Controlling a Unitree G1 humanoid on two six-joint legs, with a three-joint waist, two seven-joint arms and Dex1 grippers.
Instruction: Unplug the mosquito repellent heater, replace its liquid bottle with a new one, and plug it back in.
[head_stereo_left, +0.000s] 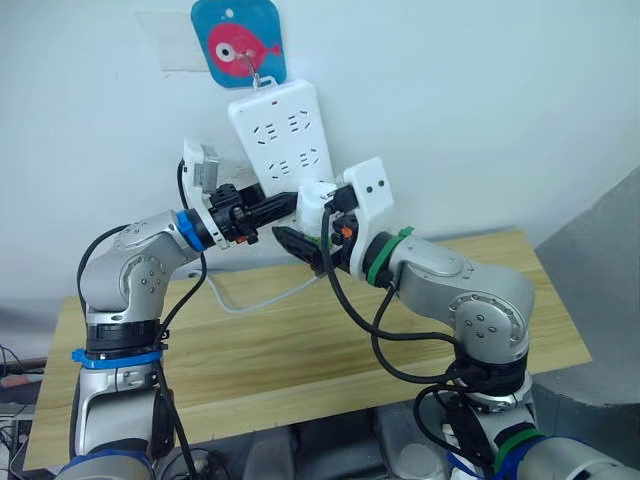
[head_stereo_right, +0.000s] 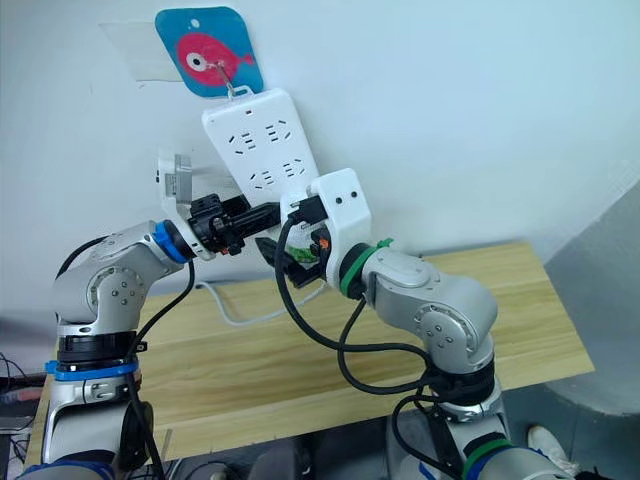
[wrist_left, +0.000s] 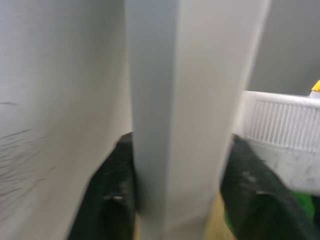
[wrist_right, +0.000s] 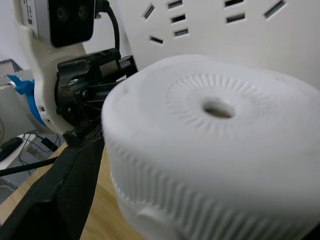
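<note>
Heater: white rounded heater (wrist_right: 215, 145) with a ribbed dome and a round vent hole, held up in the air at the lower end of the power strip, above the far part of the table. In the left eye view it shows as a small white block (head_stereo_left: 316, 203) between the two wrists.
Right gripper: right gripper (head_stereo_left: 300, 243) is open around the heater; one black finger (wrist_right: 60, 195) lies along the heater's side in the right wrist view, and the dome faces that camera.
Left gripper: left gripper (head_stereo_left: 272, 210) reaches in from the left and is closed on the lower end of the power strip; in the left wrist view its two black fingers (wrist_left: 112, 200) sit on either side of the strip's narrow edge, pressed against it.
Power strip: long white power strip (head_stereo_left: 278, 135) with several sockets hangs tilted on the far wall, its lower end between the two grippers, just beside the heater.
Hook: the strip's top hangs from a blue wall hook plate with a pink fish (head_stereo_left: 240, 42).
Cable: a white cable (head_stereo_left: 262, 300) runs from the strip's lower end down onto the table.
Table: light wooden table (head_stereo_left: 300, 370) stands against the white wall, below both arms.
</note>
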